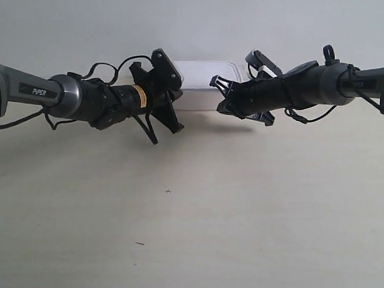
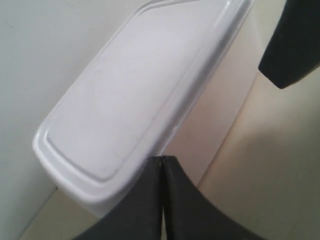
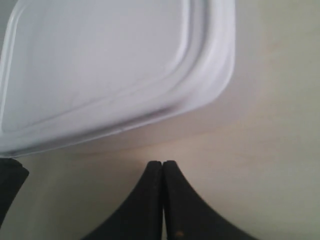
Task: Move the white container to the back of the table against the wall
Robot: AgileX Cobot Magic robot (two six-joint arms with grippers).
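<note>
The white container (image 1: 199,86) lies with its lid on at the back of the table (image 1: 187,215), right at the foot of the wall (image 1: 186,19). The two grippers flank its front side. The gripper (image 1: 175,102) of the arm at the exterior view's left is at one end, and the other gripper (image 1: 219,97) is at the opposite end. In the left wrist view the container (image 2: 130,95) takes up much of the frame and my left gripper (image 2: 162,157) is shut, its tips at the box's long side just under the lid rim. My right gripper (image 3: 162,162) is shut a short way off the container (image 3: 100,65), with bare table between.
The wall (image 2: 40,60) runs close along the container's far side. A dark part of the other gripper (image 2: 292,45) shows further along the box. Pale tabletop (image 3: 260,150) stretches out in front, with a few tiny dark specks (image 1: 168,191).
</note>
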